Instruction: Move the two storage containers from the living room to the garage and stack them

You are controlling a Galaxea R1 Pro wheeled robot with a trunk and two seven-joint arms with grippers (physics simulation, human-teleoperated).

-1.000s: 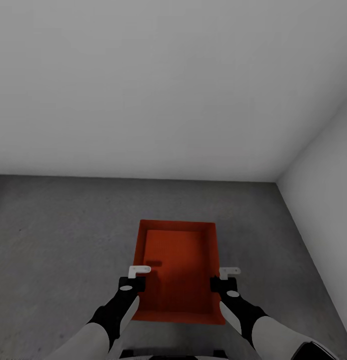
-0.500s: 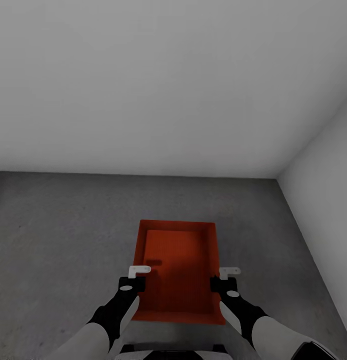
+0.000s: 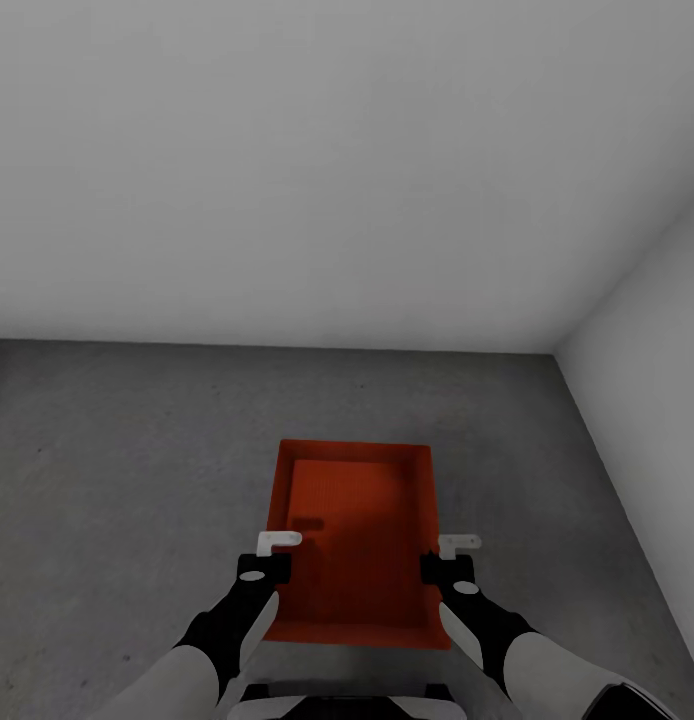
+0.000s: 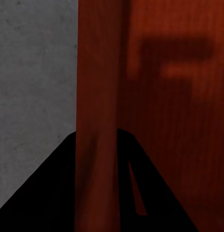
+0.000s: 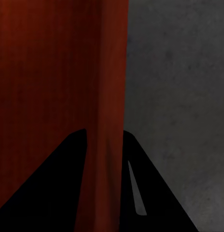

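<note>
storage container (image 3: 352, 540) lower centre, over concrete floor (image 3: 117, 480) | left gripper (image 3: 277, 543) clamps left wall | right gripper (image 3: 457, 545) clamps right wall (wrist views: wall between fingers)

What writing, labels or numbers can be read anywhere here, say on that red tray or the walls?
None: no text, label, brand or number shows in any view.
The storage container is plain orange-red, with only shadows on it.
The walls are blank pale grey, and the floor is mottled grey concrete.
The left gripper and right gripper, each clamped on a side wall of the tray, carry no markings.
</note>
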